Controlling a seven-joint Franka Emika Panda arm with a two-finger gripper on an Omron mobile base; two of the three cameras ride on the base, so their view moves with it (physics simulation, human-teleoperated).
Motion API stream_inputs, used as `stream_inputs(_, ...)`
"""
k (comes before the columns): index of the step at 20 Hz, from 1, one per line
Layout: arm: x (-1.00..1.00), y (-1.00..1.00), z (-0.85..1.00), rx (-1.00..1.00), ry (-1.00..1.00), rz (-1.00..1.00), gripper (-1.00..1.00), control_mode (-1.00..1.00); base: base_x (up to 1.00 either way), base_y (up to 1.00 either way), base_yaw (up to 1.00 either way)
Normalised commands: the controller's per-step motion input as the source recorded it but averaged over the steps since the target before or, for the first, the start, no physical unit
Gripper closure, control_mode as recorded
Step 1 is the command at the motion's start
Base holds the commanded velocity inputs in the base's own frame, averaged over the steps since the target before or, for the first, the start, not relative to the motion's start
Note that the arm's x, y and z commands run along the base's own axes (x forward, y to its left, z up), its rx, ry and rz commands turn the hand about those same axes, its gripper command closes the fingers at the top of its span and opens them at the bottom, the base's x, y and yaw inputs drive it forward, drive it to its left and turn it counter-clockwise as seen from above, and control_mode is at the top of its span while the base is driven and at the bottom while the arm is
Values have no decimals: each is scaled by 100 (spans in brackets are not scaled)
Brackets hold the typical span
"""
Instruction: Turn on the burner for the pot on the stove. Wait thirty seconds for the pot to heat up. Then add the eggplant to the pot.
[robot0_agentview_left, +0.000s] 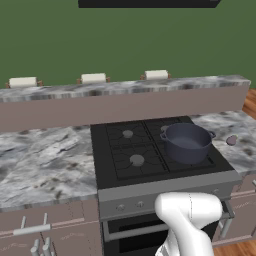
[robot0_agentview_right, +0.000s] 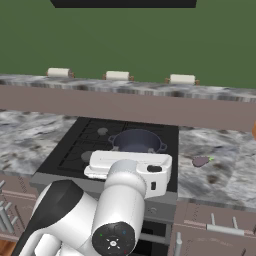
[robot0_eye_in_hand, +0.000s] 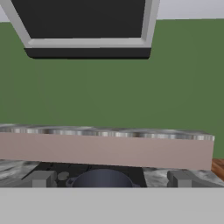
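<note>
On the stove (robot0_agentview_left: 125, 165) sits the pot (robot0_agentview_left: 187, 142); the tool (robot0_eye_in_hand: 109, 180) gapes wide, empty.

A kitchen, plainly, and a rendered one. Straight ahead of the hand sits the stove (robot0_agentview_left: 150, 155), a black four-burner cooktop with grates and grey burner caps, a grey front panel of small knobs, an oven door beneath. On it, dead in front of the hand, stands the pot (robot0_agentview_left: 187, 142), deep and dark blue-grey. Marbled stone counter (robot0_agentview_left: 45, 165) runs off to either side of the hand, with brown cabinet fronts and metal handles (robot0_agentview_left: 31, 230) below. Beyond the hand rises a raised ledge (robot0_agentview_left: 120, 102) topped in the same stone, then a green wall (robot0_agentview_left: 125, 40). High above hangs a dark range hood (robot0_eye_in_hand: 87, 30).
</note>
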Motion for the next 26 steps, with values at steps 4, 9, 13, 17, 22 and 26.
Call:
stream_inputs(4,0,0,0,0,0,0,-100,-100,0,0,0)
stream_inputs(9,0,0,0,0,0,0,-100,-100,0,0,0)
stream_inputs(13,0,0,0,0,0,0,-100,-100,0,0,0)
stream_inputs(17,0,0,0,0,0,0,-100,-100,0,0,0)
stream_inputs(22,0,0,0,0,0,0,-100,-100,0,0,0)
stream_inputs(26,0,0,0,0,0,0,-100,-100,0,0,0)
